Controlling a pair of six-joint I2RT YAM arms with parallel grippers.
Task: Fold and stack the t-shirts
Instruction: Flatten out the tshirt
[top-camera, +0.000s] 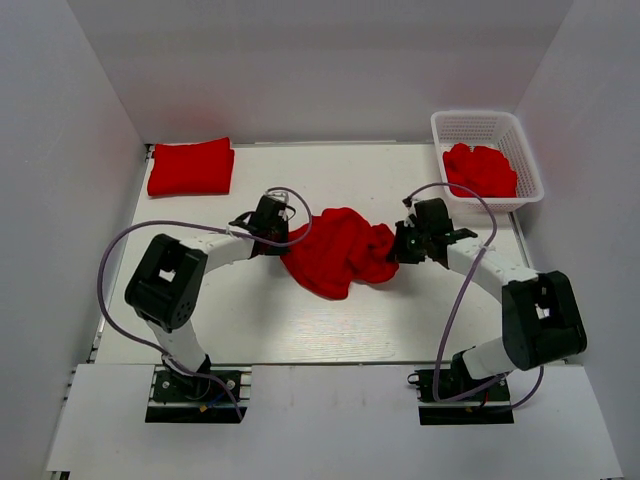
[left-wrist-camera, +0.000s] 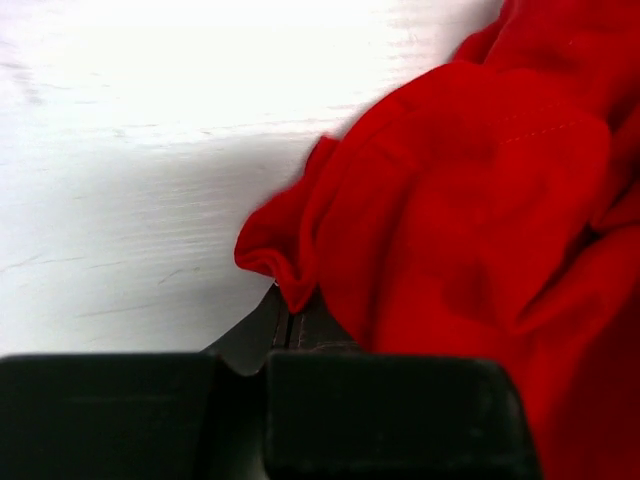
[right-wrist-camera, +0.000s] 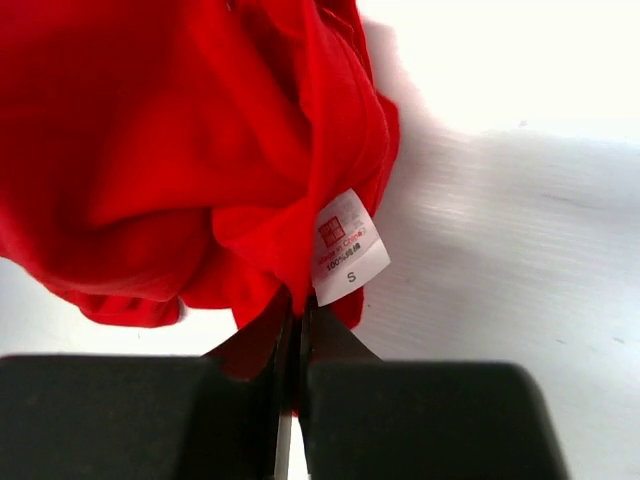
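A crumpled red t-shirt (top-camera: 340, 252) lies bunched at the table's middle between both grippers. My left gripper (top-camera: 283, 243) is shut on its left edge; the left wrist view shows a cloth fold (left-wrist-camera: 290, 262) pinched at the closed fingertips (left-wrist-camera: 285, 318). My right gripper (top-camera: 397, 245) is shut on its right edge; the right wrist view shows the cloth (right-wrist-camera: 200, 150) and its white size tag (right-wrist-camera: 348, 248) held at the closed fingertips (right-wrist-camera: 297, 318). A folded red t-shirt (top-camera: 191, 167) lies at the far left. More red t-shirts (top-camera: 481, 170) are crumpled in the basket.
A white plastic lattice basket (top-camera: 445, 130) stands at the far right corner. White walls enclose the table on the left, back and right. Cables loop from each arm over the table.
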